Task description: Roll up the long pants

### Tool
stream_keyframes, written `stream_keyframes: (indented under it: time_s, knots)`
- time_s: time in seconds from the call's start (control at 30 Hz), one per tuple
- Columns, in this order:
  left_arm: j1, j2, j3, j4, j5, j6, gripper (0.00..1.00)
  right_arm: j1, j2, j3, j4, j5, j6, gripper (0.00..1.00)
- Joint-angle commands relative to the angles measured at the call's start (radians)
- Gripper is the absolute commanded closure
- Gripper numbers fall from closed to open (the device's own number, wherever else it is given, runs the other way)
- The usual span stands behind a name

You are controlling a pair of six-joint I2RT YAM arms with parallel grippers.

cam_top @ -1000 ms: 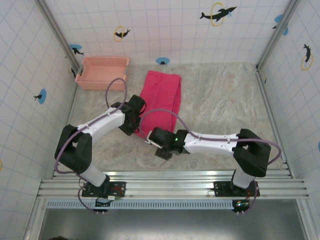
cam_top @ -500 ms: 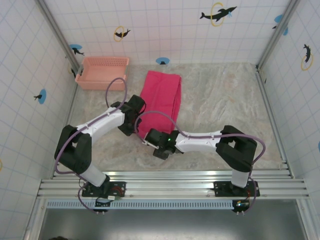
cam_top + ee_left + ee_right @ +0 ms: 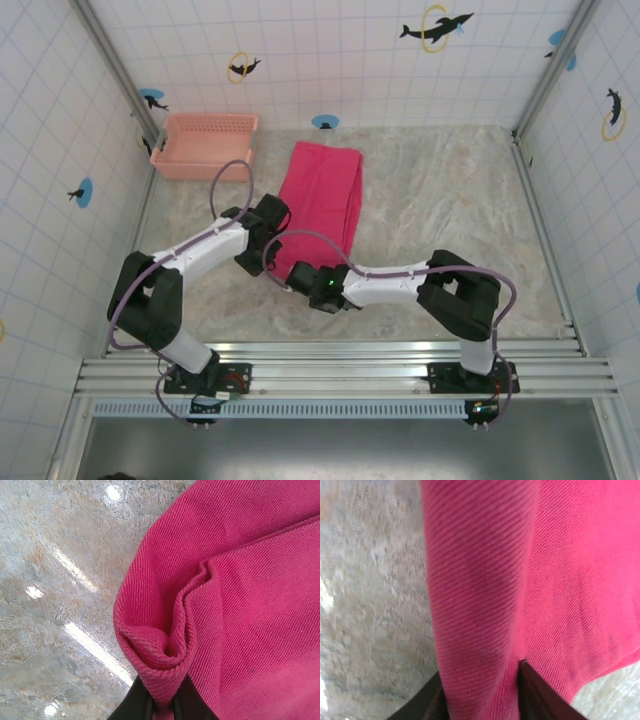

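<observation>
From above, the long pants (image 3: 322, 195) lie on the counter (image 3: 450, 220), stretching away from both claws. The left claw (image 3: 275, 245) and the right claw (image 3: 300, 278) meet the near end. In the left wrist view, the left claw (image 3: 162, 707) pinches a cloth fold tight. In the right wrist view, the right claw (image 3: 480, 700) squeezes a thick fold.

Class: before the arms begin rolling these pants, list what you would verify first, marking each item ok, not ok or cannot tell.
1. Left gripper pinches the long pants at an edge: ok.
2. Right gripper clamps a cloth fold: ok.
3. Both grips sit at the near end: ok.
4. Far part lies flat on the table: ok.
5. Basket stands apart from the cloth: ok.
6. Both grips equally deep: cannot tell.
</observation>
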Motion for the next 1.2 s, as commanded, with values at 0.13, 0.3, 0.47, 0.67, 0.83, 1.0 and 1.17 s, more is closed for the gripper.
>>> stream_keyframes:
  time_s: [0.13,0.3,0.47,0.67,0.83,1.0,1.17]
  knots:
    - [0.009,-0.054,-0.024,-0.043,-0.021,-0.012,1.0,0.011,0.063,0.062,-0.047,-0.013,-0.022,1.0]
    - [0.009,-0.116,-0.093,0.016,-0.061,0.015,0.75,-0.008,0.036,0.115,-0.132,-0.181,-0.047,1.0]
    - [0.009,-0.234,-0.193,0.091,-0.113,0.002,0.03,-0.11,0.038,0.204,-0.274,-0.56,-0.063,1.0]
    - [0.01,-0.428,-0.298,0.132,-0.183,-0.019,0.03,-0.192,0.093,0.265,-0.347,-0.724,-0.072,1.0]
    - [0.009,-0.552,-0.405,0.198,-0.19,-0.052,0.03,-0.248,0.162,0.289,-0.36,-0.831,-0.072,1.0]
    - [0.006,-0.653,-0.63,0.549,-0.154,-0.052,0.03,-0.284,0.216,0.314,-0.363,-0.863,-0.071,1.0]
    - [-0.002,-0.713,-0.779,0.726,-0.171,-0.054,0.03,-0.302,0.241,0.336,-0.367,-0.851,-0.071,1.0]
